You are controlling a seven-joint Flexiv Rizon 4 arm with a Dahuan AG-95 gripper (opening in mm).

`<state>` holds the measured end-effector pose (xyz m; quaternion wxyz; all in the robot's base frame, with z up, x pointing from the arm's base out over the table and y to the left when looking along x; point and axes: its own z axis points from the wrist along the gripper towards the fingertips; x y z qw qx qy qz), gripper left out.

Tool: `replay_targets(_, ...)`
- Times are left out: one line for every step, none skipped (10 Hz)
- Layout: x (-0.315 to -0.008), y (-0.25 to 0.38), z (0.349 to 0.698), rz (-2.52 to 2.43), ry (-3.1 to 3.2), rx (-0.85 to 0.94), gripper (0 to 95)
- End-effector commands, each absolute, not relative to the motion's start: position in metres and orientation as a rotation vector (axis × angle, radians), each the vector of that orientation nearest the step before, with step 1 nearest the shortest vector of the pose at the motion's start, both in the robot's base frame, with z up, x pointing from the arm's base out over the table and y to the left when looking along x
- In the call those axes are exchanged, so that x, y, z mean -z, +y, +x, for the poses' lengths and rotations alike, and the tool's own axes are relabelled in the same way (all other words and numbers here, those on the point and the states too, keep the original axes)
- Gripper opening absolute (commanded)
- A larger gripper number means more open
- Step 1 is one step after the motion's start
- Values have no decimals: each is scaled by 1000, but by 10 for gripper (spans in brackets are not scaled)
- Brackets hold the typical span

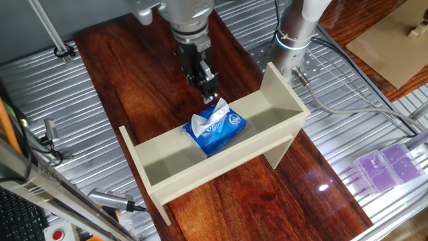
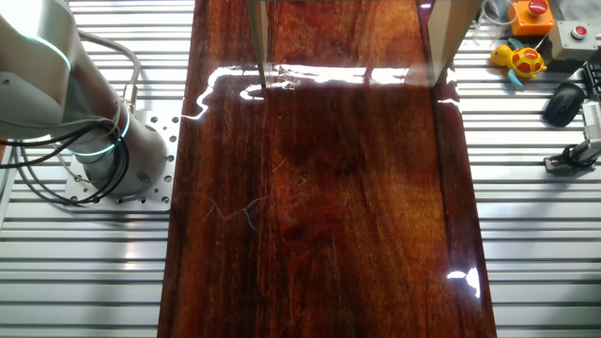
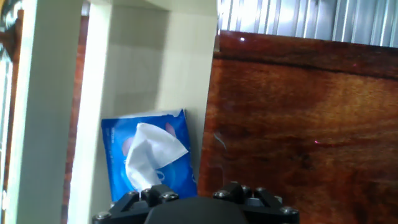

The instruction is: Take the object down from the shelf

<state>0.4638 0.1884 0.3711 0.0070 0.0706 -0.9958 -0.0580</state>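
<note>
So the small blue soft tissue pack (image 1: 215, 130) with white tissue poking out sits inside the long cream trough-shaped shelf (image 1: 167, 175), around the middle, on the dark glossy wooden table (image 1: 134, 80). The black two-finger gripper (image 1: 210, 94) hangs right above the pack's tissue end. Its fingers are about half open.

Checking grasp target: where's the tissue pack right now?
In one fixed view the blue tissue pack lies inside the beige shelf trough, about mid-length, with the gripper just above its white tissue. The hand view shows it against the trough's wall.
</note>
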Motion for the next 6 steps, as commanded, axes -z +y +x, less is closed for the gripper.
replay_targets(-366,204,464,246,-3104,188,760)
replay_targets(-363,210,464,225,-3111,185,760)
replay_targets(-360,218,462,208,-3117,176,760)
replay_targets(-359,218,461,206,-3120,174,760)
replay_targets(-364,210,460,223,-3130,177,760)
replay_targets(-364,210,460,240,-3128,184,760)
